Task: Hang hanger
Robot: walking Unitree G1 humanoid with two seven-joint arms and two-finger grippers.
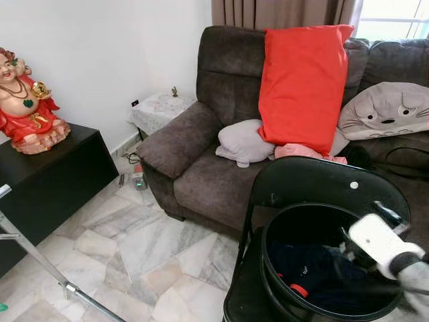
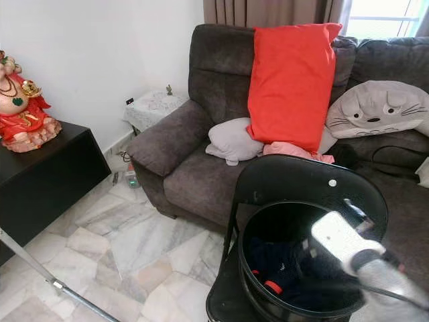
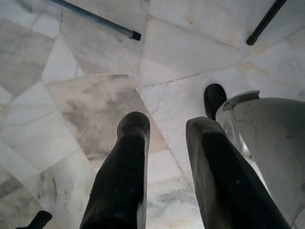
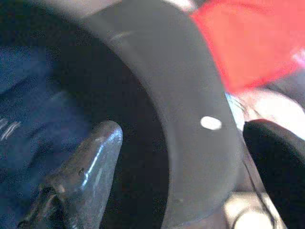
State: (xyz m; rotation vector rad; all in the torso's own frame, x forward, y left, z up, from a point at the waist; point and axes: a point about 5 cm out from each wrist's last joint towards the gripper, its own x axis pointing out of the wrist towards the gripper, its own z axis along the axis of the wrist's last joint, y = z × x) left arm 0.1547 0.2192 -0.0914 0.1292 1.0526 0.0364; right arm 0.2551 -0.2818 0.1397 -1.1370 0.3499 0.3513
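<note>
Reaching my right pincer, fingers apart, over the black bucket rim; no hanger visible among dark clothes. Probably light, stiff, slippery: I'd grip its neck.

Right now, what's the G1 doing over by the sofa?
The robot stands over a black bucket set on a black folding chair in front of the grey sofa. Its right hand straddles the bucket's rim, one finger inside, one outside, above dark clothes lying inside. No hanger is gripped yet. The left hand hangs open over the marble floor, holding nothing.
</note>
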